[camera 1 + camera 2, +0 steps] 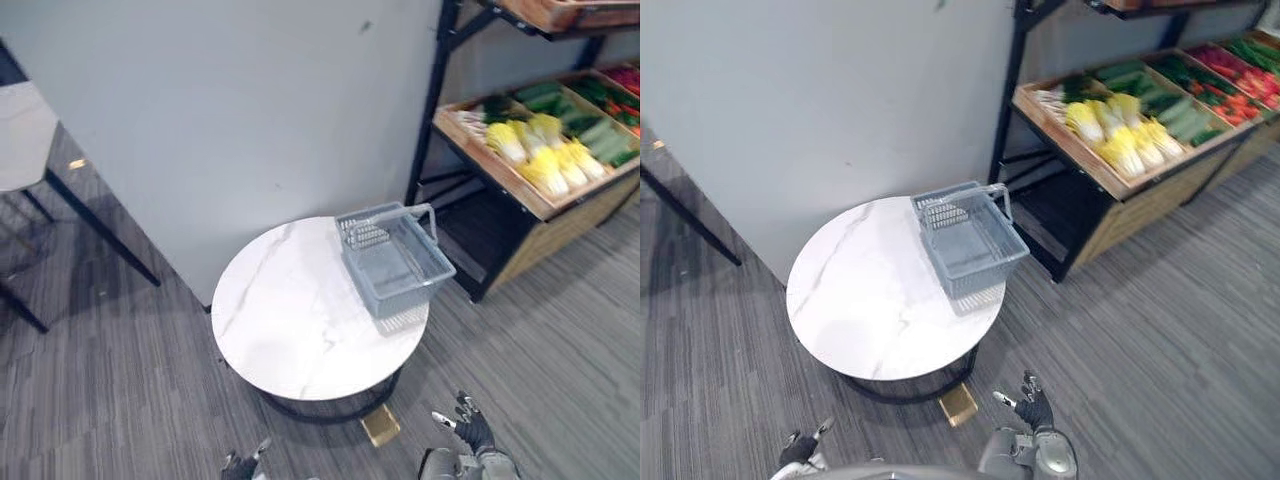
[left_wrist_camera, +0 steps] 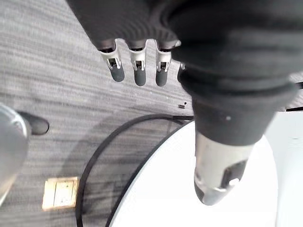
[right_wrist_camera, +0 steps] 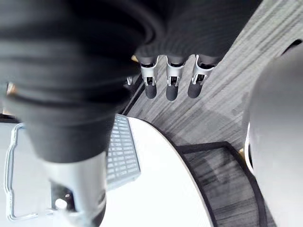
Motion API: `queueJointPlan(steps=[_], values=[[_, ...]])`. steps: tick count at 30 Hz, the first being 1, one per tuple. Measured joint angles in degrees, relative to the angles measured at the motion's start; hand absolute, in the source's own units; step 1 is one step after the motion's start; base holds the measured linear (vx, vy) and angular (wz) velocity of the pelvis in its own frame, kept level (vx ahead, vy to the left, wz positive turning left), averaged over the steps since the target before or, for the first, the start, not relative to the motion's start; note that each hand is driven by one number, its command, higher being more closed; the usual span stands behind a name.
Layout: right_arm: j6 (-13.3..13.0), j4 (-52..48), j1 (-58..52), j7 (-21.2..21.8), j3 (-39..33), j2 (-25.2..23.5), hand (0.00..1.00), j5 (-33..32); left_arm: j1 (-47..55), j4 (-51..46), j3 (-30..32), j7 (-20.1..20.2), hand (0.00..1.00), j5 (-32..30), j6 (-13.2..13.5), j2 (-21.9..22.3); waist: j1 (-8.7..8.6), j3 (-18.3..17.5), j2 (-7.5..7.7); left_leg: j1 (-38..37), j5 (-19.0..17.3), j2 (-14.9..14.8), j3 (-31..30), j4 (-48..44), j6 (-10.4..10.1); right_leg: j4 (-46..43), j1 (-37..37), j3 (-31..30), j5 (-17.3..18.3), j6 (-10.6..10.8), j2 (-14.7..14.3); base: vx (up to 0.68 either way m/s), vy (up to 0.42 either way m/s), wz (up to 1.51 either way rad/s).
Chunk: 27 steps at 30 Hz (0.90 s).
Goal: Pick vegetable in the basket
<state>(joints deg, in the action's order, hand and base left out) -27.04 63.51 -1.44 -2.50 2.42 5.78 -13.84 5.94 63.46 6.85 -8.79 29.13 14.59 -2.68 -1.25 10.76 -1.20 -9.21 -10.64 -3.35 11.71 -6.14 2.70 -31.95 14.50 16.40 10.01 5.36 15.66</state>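
Right hand (image 1: pixel 474 430) spread, empty | left hand (image 2: pixel 139 73) same | basket (image 1: pixel 415 290) empty | face the cabbages (image 1: pixel 547 170) before you reach

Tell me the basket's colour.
The basket is plain blue-grey plastic mesh, and it shows best in the left eye view.

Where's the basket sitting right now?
In the left eye view the grey basket stands on the round white table, at its far right edge, nearest the wooden vegetable crate.
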Motion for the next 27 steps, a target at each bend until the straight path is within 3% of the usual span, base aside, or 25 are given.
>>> queueJointPlan(steps=[1, 3, 4, 5, 6, 7, 8, 9, 10, 11, 15, 17, 18, 19, 20, 21, 23, 24, 27], values=[[-0.4, 0.1, -0.2, -0.1, -0.6, -0.4, 0.00, -0.2, 0.2, 0.0, 0.2, 0.3, 0.00, 0.0, -0.1, 0.2, 0.34, 0.0, 0.25, -0.1, -0.6, -1.2, -2.0, -0.1, -1.5, 9.3, 0.3, -2.8, -2.2, 0.0, -1.3, 0.34, -0.330, 1.02], [-1.3, 0.0, -0.8, 0.0, -2.4, -1.2, 0.00, -0.2, 0.6, -0.2, 0.6, 0.5, 0.00, 2.2, -0.1, 0.4, 1.14, 0.0, 0.34, -0.7, -2.2, -3.1, -5.1, -0.9, -4.2, 19.3, 0.0, -8.0, -6.4, 0.7, -2.7, 0.36, -0.418, 0.84], [-1.3, -0.1, -1.0, 0.1, -2.5, -1.3, 0.00, -0.2, 0.9, -0.4, 1.3, 0.6, 0.00, 2.3, -0.1, 0.4, 1.62, 0.0, 0.66, -1.1, -3.6, -3.8, -6.7, -1.4, -6.1, 21.9, -0.9, -10.8, -6.5, 1.1, -3.5, 0.43, -0.583, 0.94], [-1.3, -0.1, -1.8, 0.2, -2.4, -2.5, 0.00, -0.2, 1.8, -1.1, 2.9, 0.8, 0.00, 2.3, -0.1, 0.0, 1.50, -0.5, 2.32, -1.3, -5.9, -3.8, -9.0, -2.7, -7.9, 22.8, -2.2, -13.1, -5.0, 0.5, -3.3, 0.37, -0.531, 0.83], [-1.3, -0.2, -2.2, 0.2, -2.5, -2.9, 0.00, -0.2, 2.4, -1.4, 4.1, 0.9, 0.00, 2.3, -0.1, 0.0, 1.64, -0.8, 3.49, -2.0, -7.2, -3.9, -10.4, -3.3, -9.3, 22.0, -2.8, -13.8, -7.7, 4.2, -3.4, 0.37, -0.528, 0.94], [-1.0, -0.3, -2.1, 0.1, -2.5, -1.8, 0.00, -0.2, 2.8, -1.3, 4.9, 0.8, 0.00, 2.3, -0.2, 1.4, 1.76, -0.7, 1.87, -3.0, -7.9, -6.8, -12.4, -3.7, -10.4, 17.6, -2.7, -12.7, -8.2, 4.6, -5.3, 0.37, -0.476, 0.80], [-0.9, -0.7, -2.1, 0.0, -2.5, -0.7, 0.00, -0.3, 2.9, -1.4, 5.7, 0.7, 0.00, 2.3, -0.1, 3.5, 1.86, -1.2, -0.32, -3.2, -8.0, -9.6, -13.2, -4.1, -10.7, 14.7, -2.7, -11.3, -7.9, 3.7, -7.2, 0.35, -0.440, 0.67], [-0.7, -0.9, -2.0, 0.1, -2.4, -0.3, 0.00, -0.2, 2.8, -1.4, 6.0, 0.5, 0.00, 2.3, -0.2, 4.0, 1.94, -1.3, -1.19, -3.3, -7.4, -10.4, -13.7, -4.0, -10.8, 13.4, -2.6, -10.2, -6.9, 2.3, -7.8, 0.32, -0.398, 0.52], [-0.3, -0.9, -1.2, 0.1, -1.9, -0.2, 0.00, -0.2, 2.7, -1.4, 6.4, 0.3, 0.00, 2.2, -0.1, 4.4, 2.25, -1.4, -1.61, -3.5, -4.5, -11.2, -14.2, -3.8, -11.5, 11.2, -2.6, -8.9, -4.8, 1.3, -7.9, 0.27, -0.373, 0.40], [0.3, -0.9, -0.7, 0.5, -1.3, -0.6, 0.00, 0.0, 2.6, -1.5, 7.0, -0.1, 0.00, 2.2, -0.1, 4.8, 2.66, -1.5, -1.42, -4.0, -1.4, -11.4, -14.1, -2.7, -11.6, 9.9, -2.8, -7.9, -3.6, 0.6, -8.0, 0.25, -0.364, 0.36], [0.5, 0.1, 0.3, 0.5, 1.3, -1.0, 0.00, 0.7, 2.6, -1.3, 6.7, -0.7, 0.00, 2.0, -0.2, 4.7, 2.85, -1.8, -1.57, -1.8, 4.8, -13.2, -13.7, -4.1, -12.1, 13.2, -6.3, -4.2, -3.0, -0.9, -8.9, 0.21, -0.291, 0.45], [0.5, 0.4, 0.0, -0.3, 2.0, -1.1, 0.00, 1.1, 2.3, -1.2, 5.8, -1.5, 0.00, 2.0, -0.1, 4.0, 2.86, -2.0, -1.75, 1.5, 7.7, -14.2, -11.4, -9.4, -14.0, 18.1, -10.8, -1.4, -4.3, -1.7, -9.4, 0.17, -0.164, 0.67], [0.5, 0.4, -0.3, -1.6, 2.7, -1.3, 0.00, 2.1, 2.0, -1.4, 4.2, -1.6, 0.00, 1.7, -0.1, 2.7, 3.04, -1.5, 0.32, 3.8, 8.9, -14.3, -8.3, -13.0, -14.6, 21.7, -14.0, 0.2, -5.6, -2.2, -8.2, 0.13, -0.094, 0.64], [0.5, 0.4, -0.5, -2.3, 2.7, -1.3, 0.00, 2.7, 1.9, -1.4, 3.5, -1.6, 0.00, 1.3, -0.1, 2.2, 3.12, -1.6, 0.63, 4.3, 7.6, -14.0, -6.8, -13.1, -14.9, 22.9, -15.0, 0.6, -6.0, -2.4, -7.9, 0.13, -0.057, 0.55], [0.5, 0.4, -0.4, -3.7, 2.5, -1.0, 0.00, 3.3, 1.9, -1.4, 2.4, -1.9, 0.00, 1.1, -0.1, 1.8, 3.02, -1.7, 0.71, 5.1, 4.2, -12.8, -3.8, -11.4, -14.7, 24.2, -16.2, 1.1, -6.7, -2.0, -7.2, 0.06, 0.039, 0.23], [0.5, 0.4, -0.3, -5.5, 2.4, -0.6, 0.00, 5.5, 1.9, -1.5, 1.8, -2.2, 0.00, 1.0, -0.2, 1.8, 2.95, -1.6, 0.46, 5.5, 3.8, -11.1, -2.4, -8.4, -14.1, 24.6, -16.5, 1.6, -6.9, -1.6, -6.8, 0.04, 0.077, 0.16], [0.4, 0.3, -0.4, -9.4, 2.2, 0.8, 0.00, 10.1, 1.6, -1.1, 0.6, -2.3, 0.00, 1.0, -0.4, 1.5, 2.75, -1.5, -0.56, 6.7, 6.2, -9.1, 0.3, -3.9, -11.3, 25.1, -16.7, 2.1, -7.4, -0.8, -7.1, 0.01, 0.121, 0.17], [0.6, 0.2, -0.3, -12.2, 2.1, 0.9, 0.00, 13.5, 1.2, -0.7, -0.2, -2.2, 0.00, 1.1, -0.7, 0.7, 2.93, -1.9, -0.57, 6.2, 6.2, -8.2, 0.0, -1.7, -11.2, 26.6, -16.7, 2.1, -8.1, 0.2, -7.3, 0.02, 0.106, 0.18], [1.5, -1.4, 0.6, -18.6, -0.2, 1.2, 0.00, 21.5, 0.5, -0.7, -1.0, -2.2, 0.00, 1.1, -1.5, -1.9, 3.15, -0.6, 1.57, 6.3, 6.5, -6.8, 0.1, 1.4, -10.6, 30.2, -16.6, 2.1, -11.1, 0.8, -6.8, -0.04, 0.099, 0.05]])
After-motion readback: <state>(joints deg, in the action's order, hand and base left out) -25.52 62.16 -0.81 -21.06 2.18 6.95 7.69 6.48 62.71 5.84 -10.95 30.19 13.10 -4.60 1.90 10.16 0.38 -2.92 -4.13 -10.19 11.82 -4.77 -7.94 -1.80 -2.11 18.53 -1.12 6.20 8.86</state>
